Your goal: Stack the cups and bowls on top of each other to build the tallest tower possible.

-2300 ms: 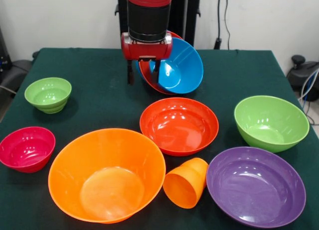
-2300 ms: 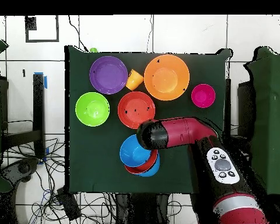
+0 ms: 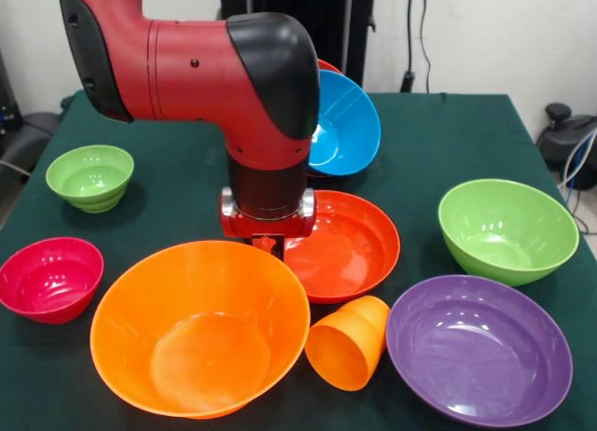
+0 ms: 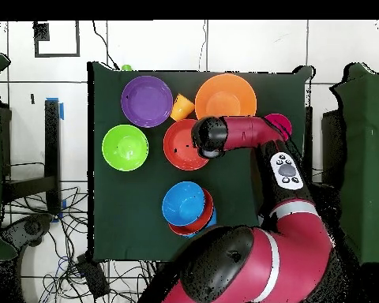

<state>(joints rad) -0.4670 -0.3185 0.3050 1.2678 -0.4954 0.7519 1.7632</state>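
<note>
Glossy plastic is scattered nearly everywhere, so the tower has barely begun; its start is the tilted nested pile of blue and red-orange bowls (image 3: 340,123) at the robot's end of the dark green table (image 3: 438,132), the top blue bowl tipped so its mouth faces the front camera rather than straight up. Everything else sits loose and apart: the wide orange plastic bowl (image 3: 201,326), the flat red-orange bowl (image 3: 350,244) just behind it, the large purple bowl (image 3: 478,347), the bigger green bowl (image 3: 508,228), the small green bowl (image 3: 90,175) and the small magenta bowl (image 3: 48,277); all mouths up.

The small tapered orange tumbler (image 3: 347,342) lies on its side between the orange and purple bowls; its long axis runs roughly level, mouth toward the front camera.

The red and black arm's gripper (image 3: 268,243) is down behind the far rim of the orange bowl, where it meets the red-orange one; it has closed on the red-orange bowl's rim. Most stacking remains, by this judgement.
</note>
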